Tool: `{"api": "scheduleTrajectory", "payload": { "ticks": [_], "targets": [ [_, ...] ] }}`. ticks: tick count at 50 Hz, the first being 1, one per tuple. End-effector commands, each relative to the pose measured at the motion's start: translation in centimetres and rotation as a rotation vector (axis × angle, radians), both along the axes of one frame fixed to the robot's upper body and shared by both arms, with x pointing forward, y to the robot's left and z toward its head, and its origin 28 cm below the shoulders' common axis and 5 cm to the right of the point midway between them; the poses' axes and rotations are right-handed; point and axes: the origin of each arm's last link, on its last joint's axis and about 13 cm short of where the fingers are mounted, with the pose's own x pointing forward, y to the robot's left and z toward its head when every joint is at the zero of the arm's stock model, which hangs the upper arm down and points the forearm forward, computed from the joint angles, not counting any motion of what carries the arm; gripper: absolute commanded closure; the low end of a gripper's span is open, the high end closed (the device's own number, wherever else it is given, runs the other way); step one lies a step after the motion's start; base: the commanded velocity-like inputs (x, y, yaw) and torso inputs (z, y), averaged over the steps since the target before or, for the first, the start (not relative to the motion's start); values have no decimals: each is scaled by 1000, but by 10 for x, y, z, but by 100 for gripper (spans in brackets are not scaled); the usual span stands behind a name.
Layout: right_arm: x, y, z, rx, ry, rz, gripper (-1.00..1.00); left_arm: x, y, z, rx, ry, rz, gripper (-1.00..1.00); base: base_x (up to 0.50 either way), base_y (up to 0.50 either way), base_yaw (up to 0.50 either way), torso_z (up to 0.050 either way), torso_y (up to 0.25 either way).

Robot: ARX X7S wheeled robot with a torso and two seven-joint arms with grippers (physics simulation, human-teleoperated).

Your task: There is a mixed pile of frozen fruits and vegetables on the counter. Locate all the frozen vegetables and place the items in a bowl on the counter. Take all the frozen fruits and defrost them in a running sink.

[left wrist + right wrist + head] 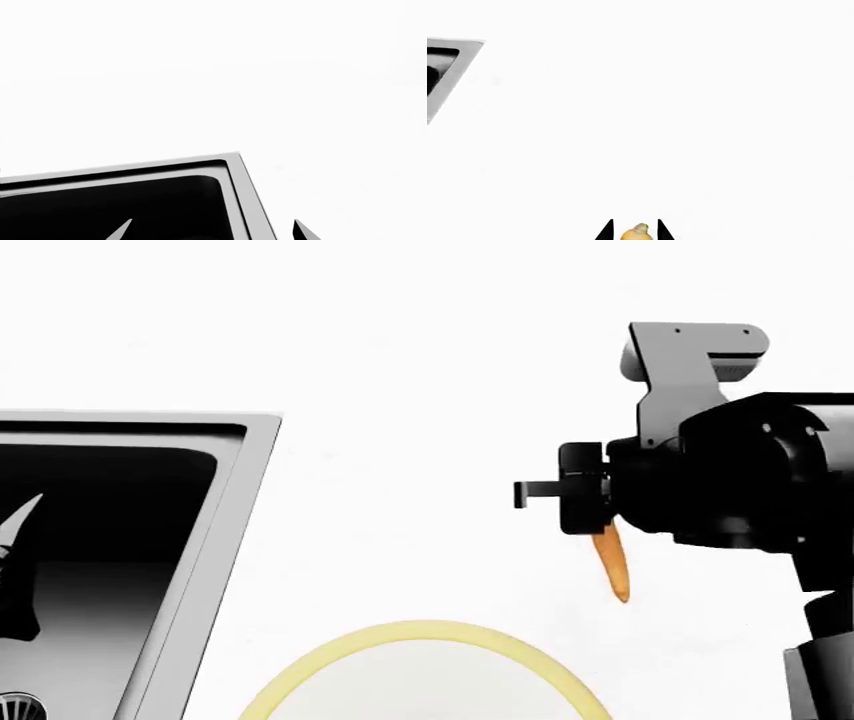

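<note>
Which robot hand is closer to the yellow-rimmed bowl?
The right gripper, holding the carrot just above and right of the bowl. The left gripper is farther off, over the sink.

Right claw [634, 231] peeks in at six o'clock, two black fingertips [605, 232] standing close on either side of the carrot [638, 233], whose orange, pale-capped end sits snug between them, though actual contact is hard to call. Bright white tabletop [680, 120] fills almost everything else, plain and featureless. Up at ten o'clock, well apart from the claw, a corner of the sink [457, 67] cuts in, grey rim angled and a sliver of dark basin behind it.
</note>
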Motion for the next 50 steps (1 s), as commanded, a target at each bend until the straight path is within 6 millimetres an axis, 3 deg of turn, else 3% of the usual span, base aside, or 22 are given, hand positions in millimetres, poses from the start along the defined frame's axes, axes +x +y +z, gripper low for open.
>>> {"api": "scheduleTrajectory", "payload": {
  "ticks": [1,10,20,31,50],
  "targets": [
    [-44,0,49,-51,-162,84,100,0,-2,-1,-3,0,-2,-100,0,0,0,0,0],
    [-97,24,61,-67,-226,274,100,0,-7,1,-7,-3,-11,-100,0,0,0,0,0],
    [-129,52,55,-66,-171,473,100,0,-7,-4,-8,2,-18,-100,0,0,0,0,0],
    [-140,70,36,-72,-101,558,100,-2,-8,-4,-4,-20,-15,-100,0,0,0,0,0],
    [-133,78,0,-81,-18,583,100,-3,-8,-4,-4,-19,-21,-100,0,0,0,0,0]
  ]
}}
